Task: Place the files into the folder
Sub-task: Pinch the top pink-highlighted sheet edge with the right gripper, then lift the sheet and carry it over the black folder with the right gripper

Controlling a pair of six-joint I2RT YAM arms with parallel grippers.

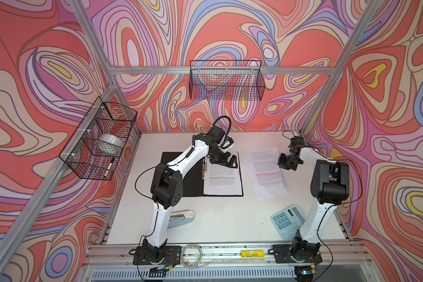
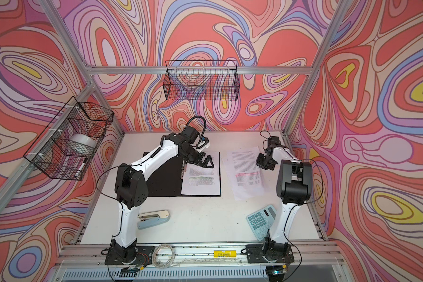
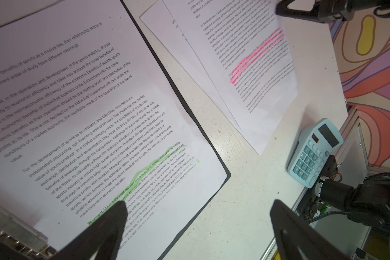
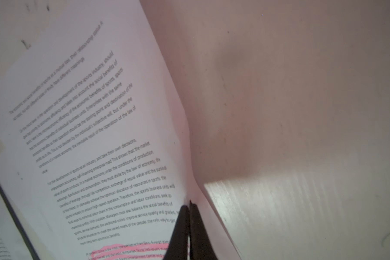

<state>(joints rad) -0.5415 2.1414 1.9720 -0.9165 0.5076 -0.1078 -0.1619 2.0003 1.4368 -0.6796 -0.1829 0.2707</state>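
We read "For the development of sports" on the sheet [image 3: 104,117] in the folder [image 1: 193,188] and on the loose sheet [image 4: 95,162] right of it. The calculator [image 3: 313,155] keys show digits.

a: where's the folder [image 1: 192,183] at?
b: lying open and flat mid-desk [image 1: 217,219], toward the far edge. black inside facing up, metal clip [image 1: 204,168] down the spine.
a: and the files [image 2: 244,171]?
b: one white sheet with green highlighting [image 1: 221,178] sits square on the folder's right half. the pink-highlighted sheets [image 1: 264,171], at least two overlapping, lie a bit skewed just right of it, right edge curling up off the desk.
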